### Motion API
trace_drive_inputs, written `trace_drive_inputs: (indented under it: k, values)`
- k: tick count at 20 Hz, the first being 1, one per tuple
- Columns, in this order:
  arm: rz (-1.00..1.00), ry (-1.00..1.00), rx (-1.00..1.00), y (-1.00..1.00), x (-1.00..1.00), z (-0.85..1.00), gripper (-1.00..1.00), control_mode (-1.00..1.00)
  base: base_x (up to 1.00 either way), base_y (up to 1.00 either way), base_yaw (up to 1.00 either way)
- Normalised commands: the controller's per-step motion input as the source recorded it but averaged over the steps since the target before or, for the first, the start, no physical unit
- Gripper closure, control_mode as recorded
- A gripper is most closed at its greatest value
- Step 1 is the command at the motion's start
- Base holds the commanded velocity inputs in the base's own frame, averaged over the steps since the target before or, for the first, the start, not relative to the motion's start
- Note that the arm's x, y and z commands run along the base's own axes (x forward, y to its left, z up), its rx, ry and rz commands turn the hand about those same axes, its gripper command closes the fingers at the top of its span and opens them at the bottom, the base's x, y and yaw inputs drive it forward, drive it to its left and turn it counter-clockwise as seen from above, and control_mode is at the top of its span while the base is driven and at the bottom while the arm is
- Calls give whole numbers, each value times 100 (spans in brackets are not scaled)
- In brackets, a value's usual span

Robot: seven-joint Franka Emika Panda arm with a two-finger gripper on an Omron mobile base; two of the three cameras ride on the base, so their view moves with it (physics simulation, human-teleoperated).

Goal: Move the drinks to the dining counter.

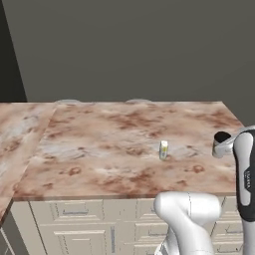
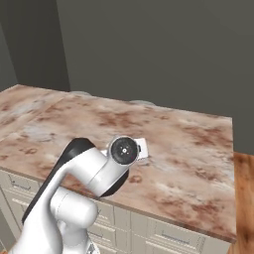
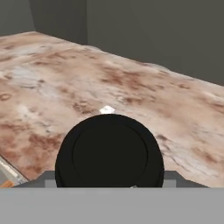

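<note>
Counter [image 1: 99, 149] is already reached, so the cup [image 3: 109, 151] should be lowered upright, clear of the carton [image 1: 163, 149] standing mid-counter. Gripper [image 1: 223, 146] is closed on the cup, the jaws being partly hidden by the lid. Carton and cup spacing is given by the left base view; the hand view shows the lid close-up.

We see flat, even rendered light, dim grey walls, soft low-res blur, faint shadow under the carton [image 1: 163, 149].

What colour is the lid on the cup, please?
Black; the lid shows best in the hand view.
</note>
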Motion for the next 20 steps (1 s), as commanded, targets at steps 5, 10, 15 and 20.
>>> trace_drive_inputs:
  k: [5,10,15,20]
  values:
    - [0,0,0,0,1,-31,100,-100,0,0,0]
    - [0,-2,0,0,18,-31,100,-100,0,0,0]
    - [0,-1,0,4,27,-16,100,-100,0,0,0]
    - [0,0,0,8,32,-5,100,-100,0,0,0]
